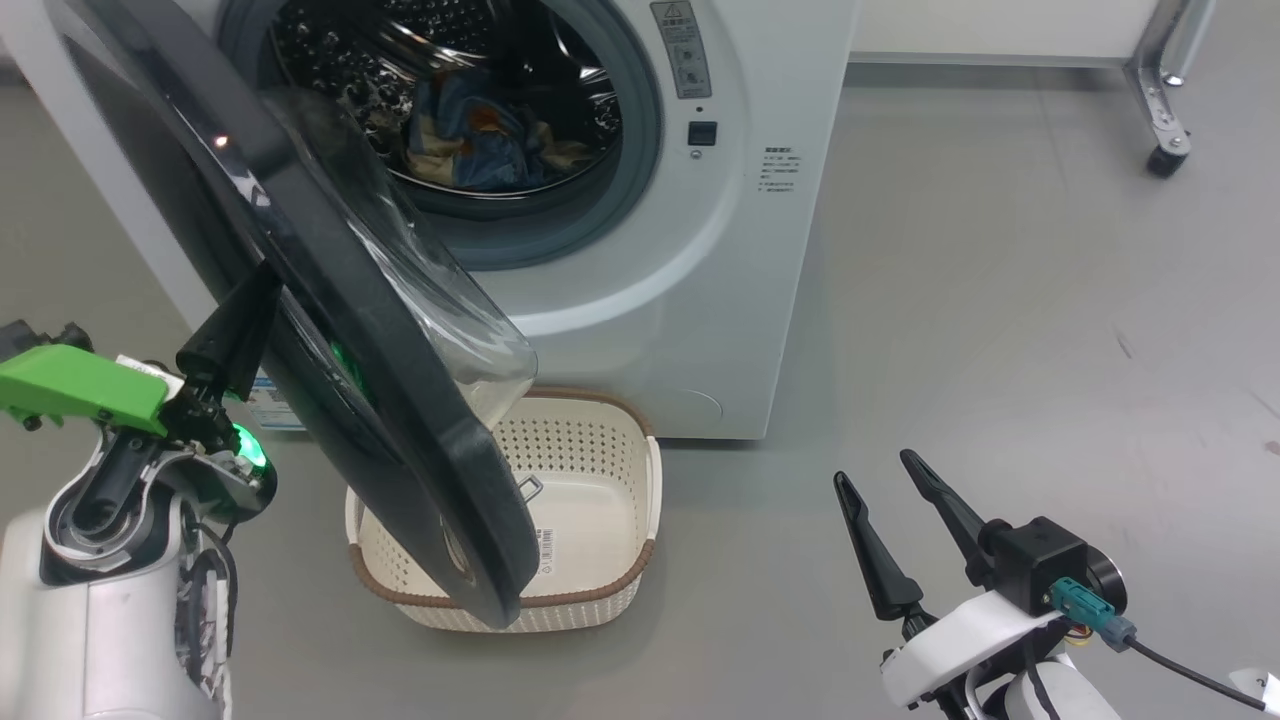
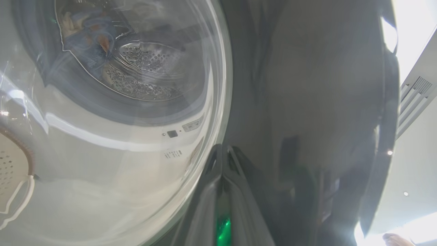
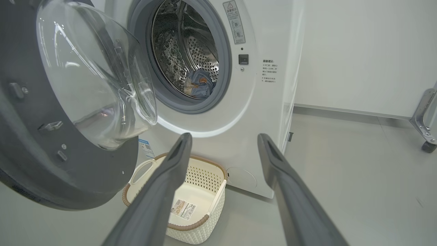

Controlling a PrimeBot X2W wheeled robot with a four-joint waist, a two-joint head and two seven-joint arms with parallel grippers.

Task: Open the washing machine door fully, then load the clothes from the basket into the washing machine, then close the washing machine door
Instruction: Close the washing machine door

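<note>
Left fingers [image 2: 206, 201] together against door [image 1: 420, 440]

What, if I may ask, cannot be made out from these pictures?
- Basket: its left side is hidden behind the door in the head view.
- Clothes: number of pieces, bunched together in shadow, head view.
- Warning label: print too small, head view.
- Left fingers: contact with the door lost in reflections, left wrist view.

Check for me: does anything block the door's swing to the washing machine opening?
Nothing visible does. The clothes lie inside the drum, off the gasket. The basket sits on the floor below the washing machine door, seemingly under its swing.
</note>
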